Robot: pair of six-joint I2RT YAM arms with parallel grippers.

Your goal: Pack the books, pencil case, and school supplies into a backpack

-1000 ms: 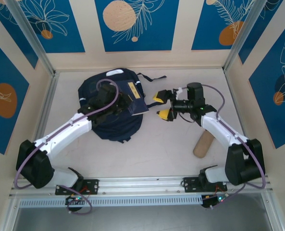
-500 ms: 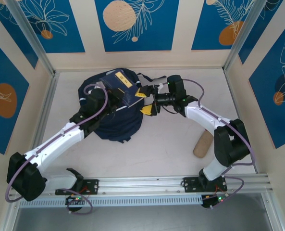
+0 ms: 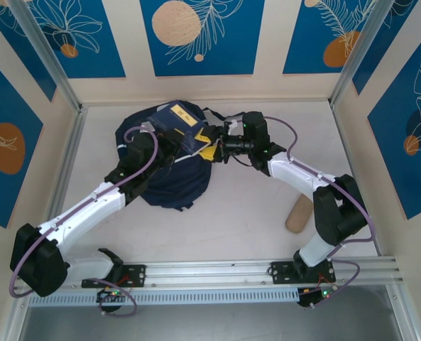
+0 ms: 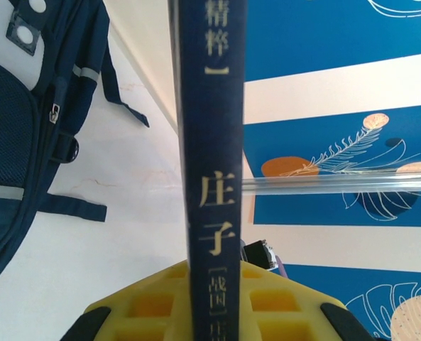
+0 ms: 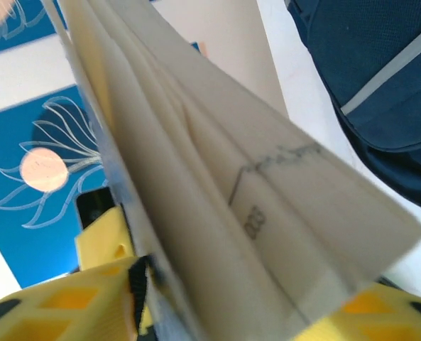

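A thin navy book [image 3: 182, 122] with a yellow label is held up over the backpack [image 3: 169, 181], a dark navy bag lying at the back left of the table. My left gripper [image 3: 172, 146] is shut on the book's lower end; in the left wrist view its yellow fingers [image 4: 146, 305] clamp the gold-lettered spine [image 4: 211, 177], with the backpack [image 4: 15, 135] at left. My right gripper [image 3: 207, 144] has reached the book's right edge. Its yellow fingers [image 5: 100, 284] stand wide on either side of the cream page edges [image 5: 217, 185], which look blurred. The backpack [image 5: 370, 64] lies beyond.
A tan cylindrical roll [image 3: 300, 213] lies on the table at the right, near the right arm's elbow. A black strap [image 3: 228, 115] trails from the backpack's top. Low metal rails and patterned walls close in the table on all sides.
The left gripper lifted the book higher over the backpack. The right gripper swung left from the table's middle, reached the book's edge, and its fingers drew closer together.
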